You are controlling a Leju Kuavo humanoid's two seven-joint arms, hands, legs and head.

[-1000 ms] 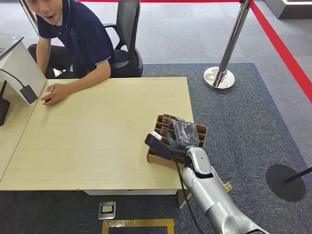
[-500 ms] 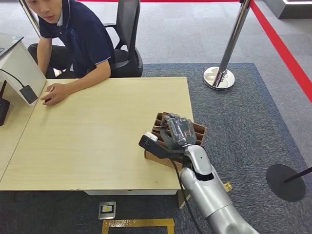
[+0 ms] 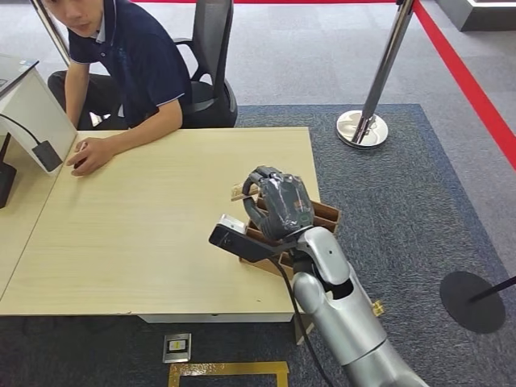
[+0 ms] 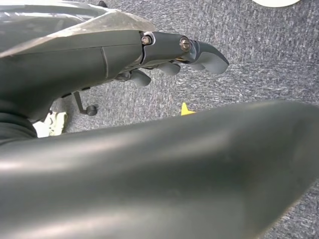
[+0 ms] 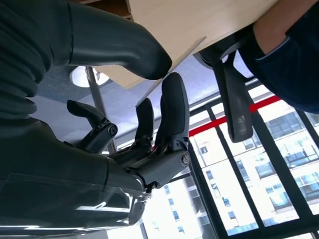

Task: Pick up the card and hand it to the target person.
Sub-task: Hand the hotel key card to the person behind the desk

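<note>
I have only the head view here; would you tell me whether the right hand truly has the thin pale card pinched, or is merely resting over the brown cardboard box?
Observer: It is pinched. The right wrist view shows the thin pale card edge-on, clamped between the thick grey thumb and the dark fingers of the right hand.
Operator: Thank you. And what is the left hand doing?
Observer: The left wrist view shows the left hand hanging above grey carpet, fingers extended with nothing visible in them.
</note>
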